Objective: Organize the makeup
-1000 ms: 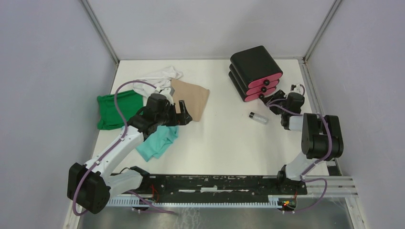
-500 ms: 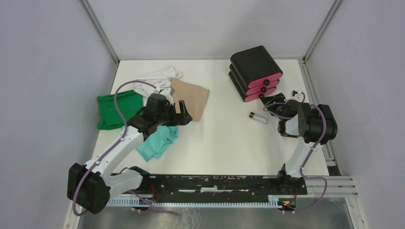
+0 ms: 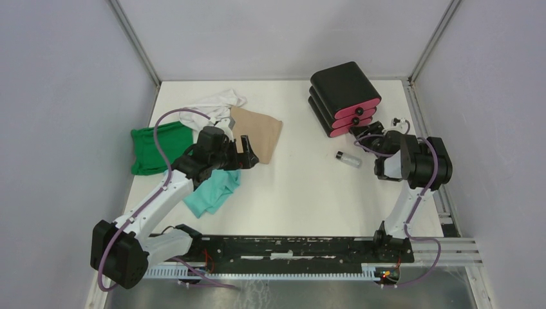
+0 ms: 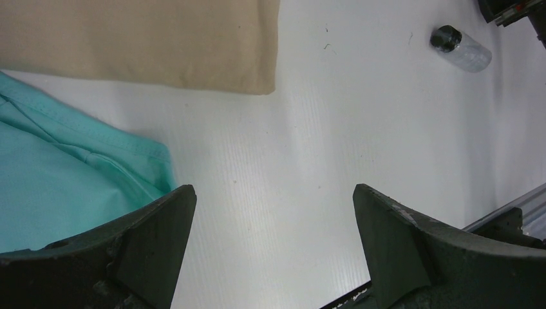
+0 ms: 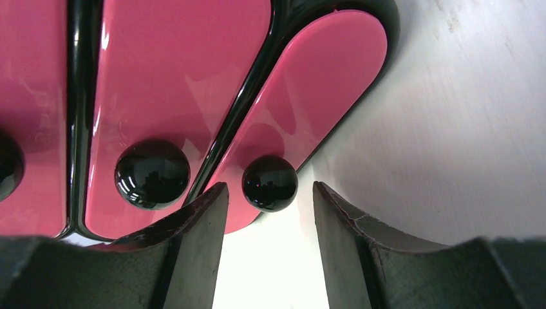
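Bright, even, diffuse light; shadows on the white table [image 3: 302, 193] are faint and soft-edged. Glossy pink drawer fronts [image 5: 180, 71] carry pale glare toward ten o'clock, and the black knobs [image 5: 270, 183] mirror small highlights.

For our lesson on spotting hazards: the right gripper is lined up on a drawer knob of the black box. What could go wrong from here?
The right gripper, open, straddles a round glossy knob that may slip out when pinched.
The neighbouring knob sits close beside it and could be caught instead.
Pulling might drag the whole black box along.
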